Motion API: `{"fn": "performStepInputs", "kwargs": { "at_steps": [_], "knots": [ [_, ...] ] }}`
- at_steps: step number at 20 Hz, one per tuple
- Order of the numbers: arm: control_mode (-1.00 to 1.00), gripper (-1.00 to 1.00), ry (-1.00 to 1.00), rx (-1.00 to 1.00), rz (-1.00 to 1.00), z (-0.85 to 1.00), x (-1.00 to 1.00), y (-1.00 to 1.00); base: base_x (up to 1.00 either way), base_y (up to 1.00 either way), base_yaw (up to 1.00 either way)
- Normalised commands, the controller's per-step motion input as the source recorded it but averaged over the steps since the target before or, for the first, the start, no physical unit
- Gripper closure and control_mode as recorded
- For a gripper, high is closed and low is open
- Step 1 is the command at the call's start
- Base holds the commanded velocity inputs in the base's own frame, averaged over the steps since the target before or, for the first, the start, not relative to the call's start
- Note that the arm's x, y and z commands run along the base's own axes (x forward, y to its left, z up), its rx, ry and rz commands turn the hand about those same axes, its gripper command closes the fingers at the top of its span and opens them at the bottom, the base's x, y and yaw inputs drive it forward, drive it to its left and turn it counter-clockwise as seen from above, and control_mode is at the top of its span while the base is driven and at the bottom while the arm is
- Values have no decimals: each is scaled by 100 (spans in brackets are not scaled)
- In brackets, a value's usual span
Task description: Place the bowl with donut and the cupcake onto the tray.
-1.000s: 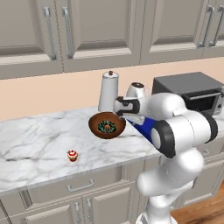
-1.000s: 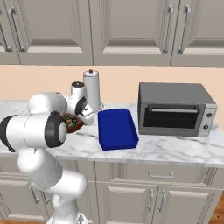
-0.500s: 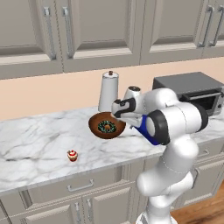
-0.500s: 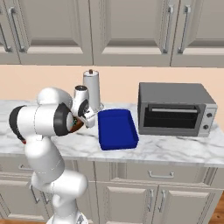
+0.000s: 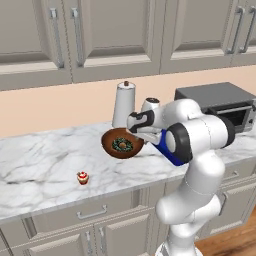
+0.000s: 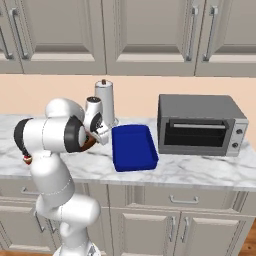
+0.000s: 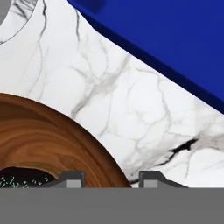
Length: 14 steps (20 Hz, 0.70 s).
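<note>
- From where I sat, the gripper (image 7: pixel 110 177) was down at the right rim of the wooden bowl (image 5: pixel 122 144). In the hand view one fingertip (image 7: pixel 72 178) sat over the inside of the bowl and the other just outside the rim, so the jaws straddled the rim with a narrow gap. I couldn't tell if they'd actually clamped on it.
- The chocolate donut (image 5: pixel 122 145) with green sprinkles sat in the middle of the bowl.
- The blue tray (image 6: pixel 133 146) lay flat on the marble counter (image 5: pixel 45 165) at about 3 o'clock from the bowl, near it but apart.
- The cupcake (image 5: pixel 83 177) stood alone at roughly 8 o'clock from the bowl, well apart.
- A paper towel roll (image 5: pixel 123 104) stood at 12 o'clock, right behind the bowl, and the toaster oven (image 6: pixel 200 124) sat past the tray.
</note>
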Motion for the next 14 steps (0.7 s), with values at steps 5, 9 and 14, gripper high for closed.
{"fn": "performStepInputs", "kwargs": {
  "at_steps": [5,9,14],
  "knots": [
    [-100,100,-1,6,-12,29,-5,-20,0,0,0],
    [-100,100,0,12,-6,60,-13,-29,0,0,0],
    [-100,100,2,9,-1,33,-22,-36,0,0,0]
  ]
}}
